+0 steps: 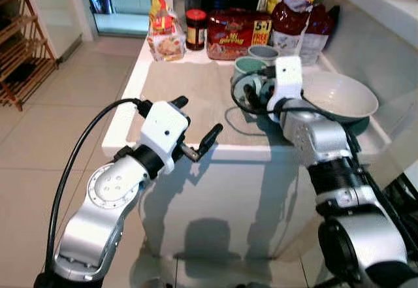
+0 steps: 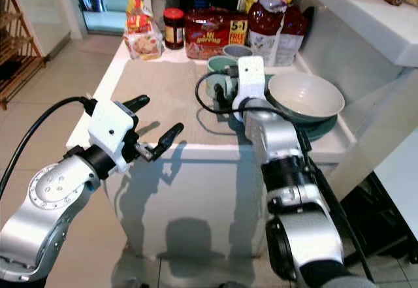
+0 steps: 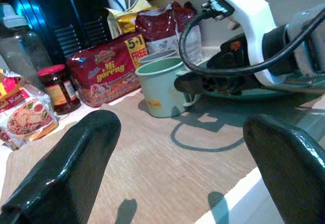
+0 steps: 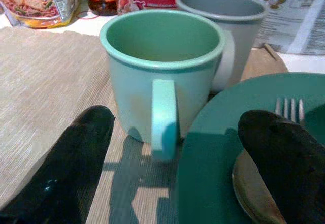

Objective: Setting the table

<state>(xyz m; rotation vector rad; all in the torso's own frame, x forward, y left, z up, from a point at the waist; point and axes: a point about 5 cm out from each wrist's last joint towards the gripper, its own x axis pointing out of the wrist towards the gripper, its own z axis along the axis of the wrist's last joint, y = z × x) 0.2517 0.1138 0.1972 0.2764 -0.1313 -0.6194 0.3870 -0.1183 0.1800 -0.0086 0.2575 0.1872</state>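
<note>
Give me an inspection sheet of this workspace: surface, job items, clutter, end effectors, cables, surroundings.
Surface: white counter with a beige placemat laid on it.
Job's things: green mug, handle facing the right wrist camera; grey mug behind it; teal plate with a fork; white bowl resting on the plate.
Clutter: noodle multipack, jar, single noodle packet, snack bags.
End effectors: left end effector open at the counter's near edge; right end effector open, facing the green mug's handle.
Cables: black cable on the left arm; black cable looping above the placemat.
Surroundings: tiled floor, wooden rack.
</note>
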